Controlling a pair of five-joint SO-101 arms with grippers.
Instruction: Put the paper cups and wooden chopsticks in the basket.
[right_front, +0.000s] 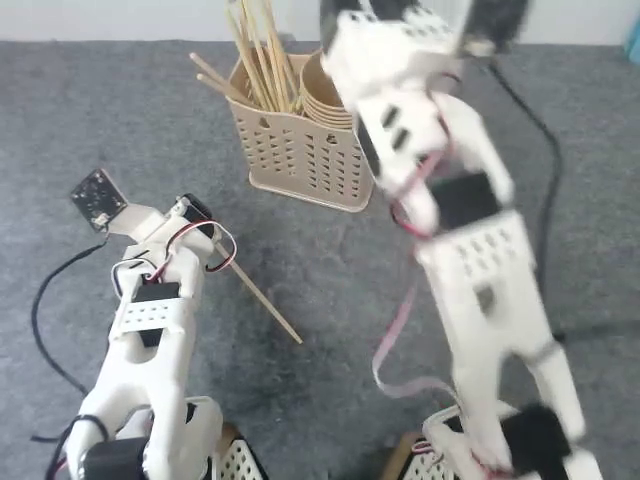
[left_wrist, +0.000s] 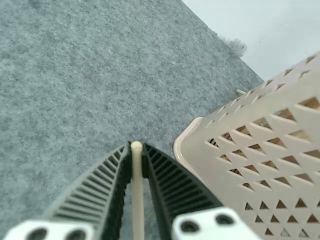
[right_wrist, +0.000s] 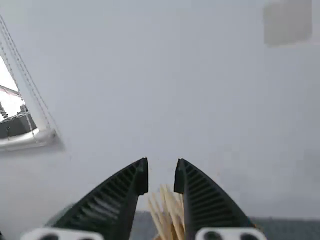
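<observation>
Wooden chopstick (left_wrist: 136, 192), gripped lengthwise along left tool (left_wrist: 135, 148)

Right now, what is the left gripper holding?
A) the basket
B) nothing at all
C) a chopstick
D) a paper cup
C: the left wrist view shows the left gripper shut on a thin wooden chopstick that runs between its two fingers.
</observation>
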